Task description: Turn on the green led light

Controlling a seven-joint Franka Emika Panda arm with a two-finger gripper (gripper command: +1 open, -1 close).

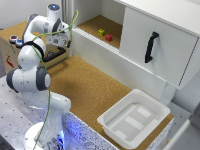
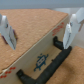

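Observation:
A small wooden box (image 1: 12,50) stands at the exterior view's left on the cork table. Round buttons sit on its top, one dark red (image 1: 13,38) and one blue (image 1: 19,43). I cannot make out a green light or a green button. My gripper (image 1: 62,42) hangs above the box's drawer side, open and empty. In the wrist view my gripper (image 2: 41,30) shows both fingers (image 2: 75,27) spread wide over the box's top edge, with the black drawer handle (image 2: 47,64) below them.
A cork table top (image 1: 95,85) runs through the middle. A white bin (image 1: 135,117) sits at its near right end. A white cabinet has a black door handle (image 1: 151,46), and a yellow block (image 1: 101,32) and a red block (image 1: 109,37) lie in its open shelf.

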